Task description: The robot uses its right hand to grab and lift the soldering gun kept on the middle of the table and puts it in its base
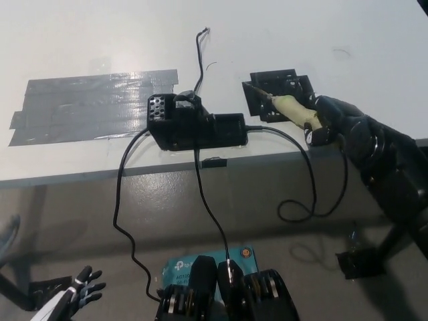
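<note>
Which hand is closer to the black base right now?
Right. The black right hand is shut on the soldering gun, whose tip reaches over the base on the table. The white left hand hangs open at the lower left, below the table edge.

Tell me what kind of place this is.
Probably an electronics workbench or lab. A white table carries a black soldering station with trailing cables, a black base, and grey tape. The right hand holds the soldering gun at the base; the left hand rests low.
</note>
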### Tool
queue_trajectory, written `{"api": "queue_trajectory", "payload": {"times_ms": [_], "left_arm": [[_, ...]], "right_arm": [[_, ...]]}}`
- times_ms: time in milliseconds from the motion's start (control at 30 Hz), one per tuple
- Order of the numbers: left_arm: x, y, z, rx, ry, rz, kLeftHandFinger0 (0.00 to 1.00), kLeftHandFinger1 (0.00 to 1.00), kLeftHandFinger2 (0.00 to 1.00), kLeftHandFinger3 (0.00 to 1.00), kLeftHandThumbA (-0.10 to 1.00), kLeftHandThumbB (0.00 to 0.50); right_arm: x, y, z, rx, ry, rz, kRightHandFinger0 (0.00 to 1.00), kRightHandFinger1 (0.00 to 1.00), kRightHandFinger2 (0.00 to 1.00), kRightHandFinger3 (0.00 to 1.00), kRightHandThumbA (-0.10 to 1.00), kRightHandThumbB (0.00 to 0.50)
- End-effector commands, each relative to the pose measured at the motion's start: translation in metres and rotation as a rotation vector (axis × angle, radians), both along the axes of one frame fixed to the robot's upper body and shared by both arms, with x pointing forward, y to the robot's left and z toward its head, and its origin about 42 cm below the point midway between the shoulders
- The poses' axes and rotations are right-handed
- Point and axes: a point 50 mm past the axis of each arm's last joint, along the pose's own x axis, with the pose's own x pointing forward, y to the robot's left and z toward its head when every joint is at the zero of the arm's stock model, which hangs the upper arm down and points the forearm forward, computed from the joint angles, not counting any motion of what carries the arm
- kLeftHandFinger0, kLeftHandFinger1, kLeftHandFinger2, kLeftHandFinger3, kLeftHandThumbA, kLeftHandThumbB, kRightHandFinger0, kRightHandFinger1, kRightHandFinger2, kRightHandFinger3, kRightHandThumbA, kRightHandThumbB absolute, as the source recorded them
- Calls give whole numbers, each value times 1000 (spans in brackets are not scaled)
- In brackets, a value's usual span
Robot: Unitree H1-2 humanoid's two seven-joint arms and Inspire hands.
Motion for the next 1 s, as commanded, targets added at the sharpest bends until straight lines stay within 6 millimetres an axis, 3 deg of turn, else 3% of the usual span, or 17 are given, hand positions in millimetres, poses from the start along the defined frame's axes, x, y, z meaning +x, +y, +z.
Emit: {"api": "queue_trajectory", "payload": {"times_ms": [0,33,167,200,267,367,433,567,600,633,667,733,767,800,833,867,967], "left_arm": [[0,3,3,15,8,-30,1000,1000,1000,1000,1000,500],[1,3,2,-1,20,-36,1000,1000,1000,1000,1000,500],[2,2,3,16,17,-56,1000,1000,1000,1000,1000,500],[2,1,3,19,18,-61,1000,1000,1000,1000,1000,500],[2,1,3,22,21,-67,1000,1000,1000,1000,1000,500],[4,0,3,23,21,-78,1000,1000,1000,1000,1000,500],[4,-2,5,17,20,-83,1000,1000,1000,1000,1000,500],[6,-2,8,7,11,-87,1000,1000,1000,1000,1000,500],[6,-2,8,11,11,-93,1000,995,1000,1000,1000,500],[8,-2,9,5,13,-99,1000,1000,1000,1000,1000,500],[8,-1,10,-1,14,-108,1000,1000,1000,1000,1000,500],[9,-1,10,-2,15,-116,1000,1000,1000,1000,1000,500],[8,-1,11,-2,16,-121,1000,1000,1000,1000,1000,500],[8,-2,11,-7,16,-125,1000,1000,1000,1000,1000,500],[8,-2,11,-11,17,-126,1000,1000,1000,1000,1000,500],[8,-2,11,-15,18,-130,1000,1000,1000,1000,1000,500],[9,-2,11,-15,20,-136,1000,1000,1000,1000,1000,500]], "right_arm": [[-18,-15,-55,-111,163,-35,59,132,402,1000,-100,0],[-20,-19,-59,-133,174,-26,216,285,567,1000,-100,0],[-28,-27,-68,-177,187,-16,708,758,916,1000,-100,0],[-31,-29,-72,-167,193,-22,741,803,942,994,-100,0],[-34,-29,-76,-163,219,-9,629,734,905,1000,-100,1],[-37,-29,-80,-149,247,-31,610,715,900,1000,-91,11],[-36,-26,-84,-156,260,-21,541,671,863,1000,219,83],[-33,-22,-77,-179,272,-15,531,670,887,1000,375,154],[-33,-21,-76,-173,284,-26,351,516,771,1000,396,196],[-32,-19,-74,-193,298,-30,310,498,791,1000,478,255],[-31,-19,-72,-163,329,-42,12,49,420,1000,530,376],[-29,-20,-73,-156,365,-56,0,0,333,1000,540,422],[-29,-20,-73,-163,377,-57,173,208,530,1000,549,428],[-29,-21,-73,-154,381,-61,549,611,987,1000,527,417],[-29,-21,-73,-155,383,-61,714,821,1000,1000,539,424],[-29,-22,-73,-173,389,-59,999,1000,1000,1000,561,441],[-28,-22,-73,-223,392,-56,1000,1000,1000,1000,628,468]]}}
